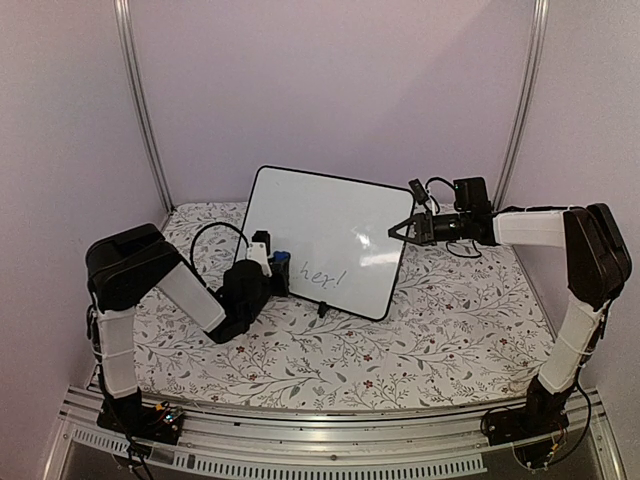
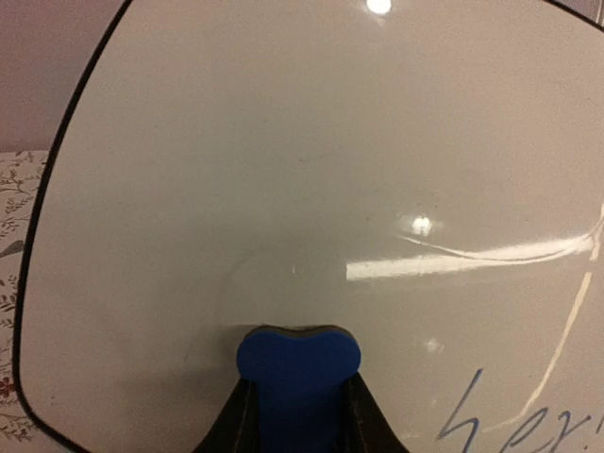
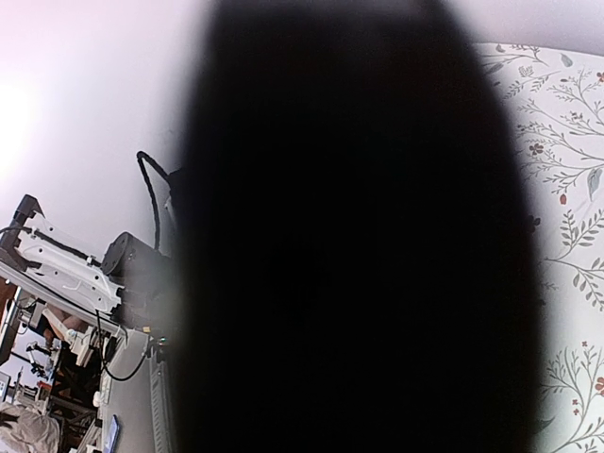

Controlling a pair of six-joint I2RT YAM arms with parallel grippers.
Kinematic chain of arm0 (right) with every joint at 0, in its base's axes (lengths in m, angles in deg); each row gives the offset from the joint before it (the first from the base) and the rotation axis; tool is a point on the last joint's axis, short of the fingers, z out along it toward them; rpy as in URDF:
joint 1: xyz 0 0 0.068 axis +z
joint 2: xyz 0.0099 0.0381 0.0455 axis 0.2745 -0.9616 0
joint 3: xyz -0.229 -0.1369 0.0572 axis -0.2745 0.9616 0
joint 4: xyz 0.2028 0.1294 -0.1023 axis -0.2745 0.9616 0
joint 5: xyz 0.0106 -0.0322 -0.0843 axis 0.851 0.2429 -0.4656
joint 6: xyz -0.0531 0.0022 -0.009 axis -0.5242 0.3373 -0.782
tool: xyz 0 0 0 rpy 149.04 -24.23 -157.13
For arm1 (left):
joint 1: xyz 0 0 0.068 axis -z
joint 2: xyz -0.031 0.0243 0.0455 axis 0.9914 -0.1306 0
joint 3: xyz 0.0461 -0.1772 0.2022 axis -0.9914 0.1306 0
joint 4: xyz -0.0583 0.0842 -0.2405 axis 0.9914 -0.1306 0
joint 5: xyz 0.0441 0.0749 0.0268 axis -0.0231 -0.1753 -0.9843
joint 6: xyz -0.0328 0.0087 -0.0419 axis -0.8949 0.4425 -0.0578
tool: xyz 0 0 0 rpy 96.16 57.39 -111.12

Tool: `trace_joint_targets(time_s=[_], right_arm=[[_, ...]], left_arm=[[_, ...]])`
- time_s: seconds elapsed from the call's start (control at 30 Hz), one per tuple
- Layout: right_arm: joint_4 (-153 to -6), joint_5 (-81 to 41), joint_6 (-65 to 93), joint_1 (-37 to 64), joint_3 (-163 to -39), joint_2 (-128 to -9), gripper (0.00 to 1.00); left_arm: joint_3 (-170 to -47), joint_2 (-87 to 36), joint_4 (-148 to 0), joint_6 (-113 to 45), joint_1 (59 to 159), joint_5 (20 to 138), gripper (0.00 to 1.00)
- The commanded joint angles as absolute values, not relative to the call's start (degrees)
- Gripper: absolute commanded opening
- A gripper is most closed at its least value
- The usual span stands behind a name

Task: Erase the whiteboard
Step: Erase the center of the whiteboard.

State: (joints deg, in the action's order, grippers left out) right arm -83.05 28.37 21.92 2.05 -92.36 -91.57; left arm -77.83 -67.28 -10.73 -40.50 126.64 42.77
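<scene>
Left end effector (image 2: 297,406) is clamped on the blue eraser (image 2: 297,360), which is pressed low on the whiteboard (image 1: 320,215) standing tilted on the floral tabletop (image 1: 450,320). The handwriting (image 1: 322,277) lies just to its right, so sweep sideways across it with flat, even pressure. Right end effector (image 1: 403,230) sits at the board's right edge; I cannot tell whether it grips.

You are looking at a whiteboard (image 1: 320,215) that is standing up near the middle of the table (image 1: 450,330), leaning back and sitting crooked. It is shining white with a thin black edge and round corners. It is showing gray writing (image 1: 322,276) near its bottom edge.
</scene>
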Motion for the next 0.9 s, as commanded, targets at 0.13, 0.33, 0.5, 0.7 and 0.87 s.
trace_joint_targets(time_s=[0.13, 0.33, 0.5, 0.7, 0.87], right_arm=[[-73.01, 32.64, 20.52, 4.99, -90.15, -94.28, 0.01], [-73.02, 32.55, 20.53, 4.98, -90.11, -94.28, 0.01], [-72.95, 32.57, 20.53, 5.05, -90.08, -94.28, 0.01], [-72.94, 32.64, 20.59, 4.99, -90.04, -94.37, 0.01], [-72.95, 32.64, 20.52, 5.00, -89.97, -94.37, 0.00]], left_arm=[[-74.65, -66.72, -20.22, -41.24, 121.15, 42.99, 0.00], [-77.18, -69.57, -18.23, -40.06, 125.48, 45.86, 0.00], [-78.95, -72.21, -16.08, -40.53, 129.43, 46.79, 0.00], [-80.61, -74.09, -15.69, -41.02, 131.70, 47.04, 0.00], [-79.80, -73.22, -16.07, -41.78, 131.33, 44.03, 0.00]])
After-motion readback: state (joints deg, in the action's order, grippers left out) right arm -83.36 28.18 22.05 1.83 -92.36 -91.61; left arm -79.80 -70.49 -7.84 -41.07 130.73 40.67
